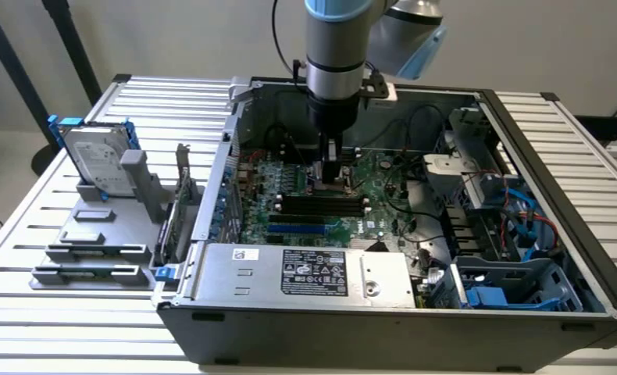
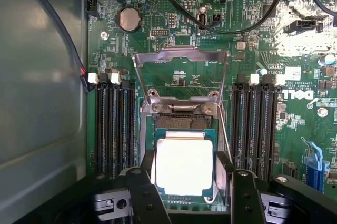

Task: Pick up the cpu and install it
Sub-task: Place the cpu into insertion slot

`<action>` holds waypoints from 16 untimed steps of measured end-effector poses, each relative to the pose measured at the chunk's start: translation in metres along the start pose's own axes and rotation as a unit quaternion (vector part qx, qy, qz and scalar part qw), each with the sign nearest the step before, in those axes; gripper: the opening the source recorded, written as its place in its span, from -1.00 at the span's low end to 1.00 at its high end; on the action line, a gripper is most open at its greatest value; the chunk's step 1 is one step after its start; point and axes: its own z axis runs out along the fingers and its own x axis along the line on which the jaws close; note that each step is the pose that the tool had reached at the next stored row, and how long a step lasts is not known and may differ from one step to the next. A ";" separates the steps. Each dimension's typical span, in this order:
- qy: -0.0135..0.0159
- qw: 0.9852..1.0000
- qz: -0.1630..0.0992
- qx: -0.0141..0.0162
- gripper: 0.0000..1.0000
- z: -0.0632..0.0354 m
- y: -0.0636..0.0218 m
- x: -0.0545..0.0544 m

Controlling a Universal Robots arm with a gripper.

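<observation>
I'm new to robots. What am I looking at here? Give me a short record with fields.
arm: reaching down into the open computer case
gripper: low over the motherboard, at the cpu
cpu: silver square at the open socket; whether it is seated, cannot tell
socket cover: flipped up
hard drive: upright on the grey rack, outside the case, on the exterior view's left

A lab workbench: opened computer case [image 1: 392, 324] on a slatted metal table [image 1: 80, 332] (parts rack [image 1: 90, 258] alongside).
</observation>
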 end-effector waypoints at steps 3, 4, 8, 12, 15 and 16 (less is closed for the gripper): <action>0.000 1.000 0.001 0.000 0.08 0.0032 0.0001 0.000; 0.000 1.000 0.002 0.000 0.08 0.0042 0.0001 0.000; 0.000 1.000 0.005 0.000 0.08 0.0068 0.0014 -0.001; 0.000 1.000 0.007 0.000 0.08 0.0078 0.0020 -0.001; 0.000 1.000 0.009 -0.001 0.08 0.0084 0.0020 0.000; 0.000 1.000 0.010 -0.001 0.08 0.0088 0.0020 0.000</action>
